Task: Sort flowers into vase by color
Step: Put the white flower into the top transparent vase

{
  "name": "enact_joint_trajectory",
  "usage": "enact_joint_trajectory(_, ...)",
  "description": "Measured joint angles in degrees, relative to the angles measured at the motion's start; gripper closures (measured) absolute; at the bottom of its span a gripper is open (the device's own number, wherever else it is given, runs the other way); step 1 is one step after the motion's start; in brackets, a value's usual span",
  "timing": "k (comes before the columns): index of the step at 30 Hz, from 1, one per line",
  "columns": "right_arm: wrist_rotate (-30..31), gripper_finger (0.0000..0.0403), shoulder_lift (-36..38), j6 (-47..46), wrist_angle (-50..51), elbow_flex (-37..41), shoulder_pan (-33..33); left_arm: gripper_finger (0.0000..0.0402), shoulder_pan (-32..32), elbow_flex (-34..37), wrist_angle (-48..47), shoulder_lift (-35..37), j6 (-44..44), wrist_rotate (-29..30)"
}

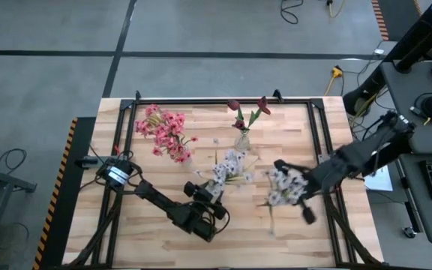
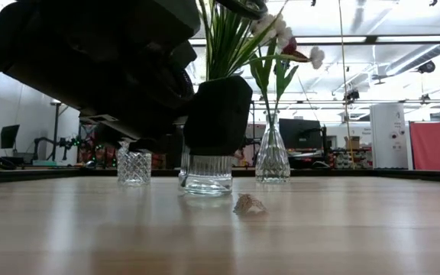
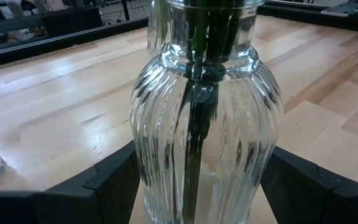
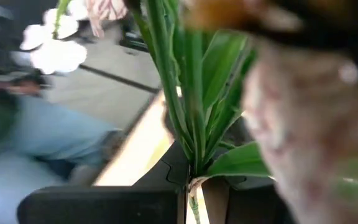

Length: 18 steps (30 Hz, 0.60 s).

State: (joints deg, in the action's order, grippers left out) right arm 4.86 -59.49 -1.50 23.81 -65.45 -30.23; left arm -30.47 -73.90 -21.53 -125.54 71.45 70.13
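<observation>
A ribbed clear glass vase (image 3: 204,124) (image 1: 217,187) with white-lilac flowers (image 1: 229,166) stands near the table's middle. My left gripper (image 3: 204,186) (image 1: 212,201) reaches it low from the near left, one finger on either side of it. Right of it my right gripper (image 1: 303,193) (image 4: 191,190) is shut on another bunch of white-lilac flowers (image 1: 282,184), held in the air. Pink flowers (image 1: 167,133) fill a small cut-glass vase (image 2: 134,165) at the far left. Dark red blooms (image 1: 247,112) stand in a slender vase (image 2: 272,156) at the far middle. My left gripper has the ribbed vase's bulging body (image 3: 154,168) between its two fingers (image 3: 114,183), one on each flank. The fingers come nearly level from the table's near left. The vase stands upright with its base on the table. My right gripper pinches the bunch's green stalks (image 4: 191,165) near their lower ends between its two fingers. It comes from the table's right, slanting slightly down. The bunch is lifted clear of the table, leaves and blossoms (image 1: 280,180) sticking out ahead of the fingers toward the table's left.
A small fallen blossom (image 2: 249,204) lies on the wood just in front of the ribbed vase. A black frame rail (image 1: 201,103) runs round the tabletop. Bare wood (image 1: 276,232) stretches along the near edge and between the two white bunches.
</observation>
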Motion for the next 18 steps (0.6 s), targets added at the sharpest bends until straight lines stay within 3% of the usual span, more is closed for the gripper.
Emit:
enact_joint_trajectory(3,7.47,0.0385,-1.78,0.6,-7.71,6.06,-1.42,0.0129,0.31,0.02,0.2,0.0,0.4,0.0)
enact_joint_trajectory(8,10.55,0.0385,-6.0,2.64,-21.12,11.67,-2.06,0.0129,0.89,0.67,0.65,0.01,1.75,-0.1)
enact_joint_trajectory(14,24.22,0.0385,-9.18,2.65,-22.66,11.99,-1.99,0.0129,0.97,5.44,6.98,0.28,2.63,1.73)
enact_joint_trajectory(18,25.22,0.0385,-10.21,4.46,-25.45,11.14,-1.66,0.0129,0.95,7.93,10.82,0.33,2.03,2.75)
